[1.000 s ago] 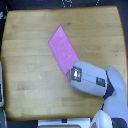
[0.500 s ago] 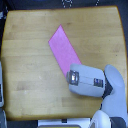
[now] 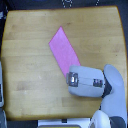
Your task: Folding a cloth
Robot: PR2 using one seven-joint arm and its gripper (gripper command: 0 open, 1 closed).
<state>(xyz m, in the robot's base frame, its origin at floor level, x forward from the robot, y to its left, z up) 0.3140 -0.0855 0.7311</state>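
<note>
Exterior view: cloth (image 3: 63, 50) lies flat mid-table (image 3: 25, 90), its near corner under the gripper (image 3: 70, 78). Jaws hidden, can't tell their state. A shallow pinch could slip off the thin fabric.

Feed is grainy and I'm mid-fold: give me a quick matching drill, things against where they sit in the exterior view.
Things:
1. cloth
2. gripper
3. table

Places or states:
A. wooden surface under everything
B. flat, running from upper middle towards lower right
C. grey, at the cloth's lower end, fingers hidden

Pairs: 1-B, 2-C, 3-A
</note>
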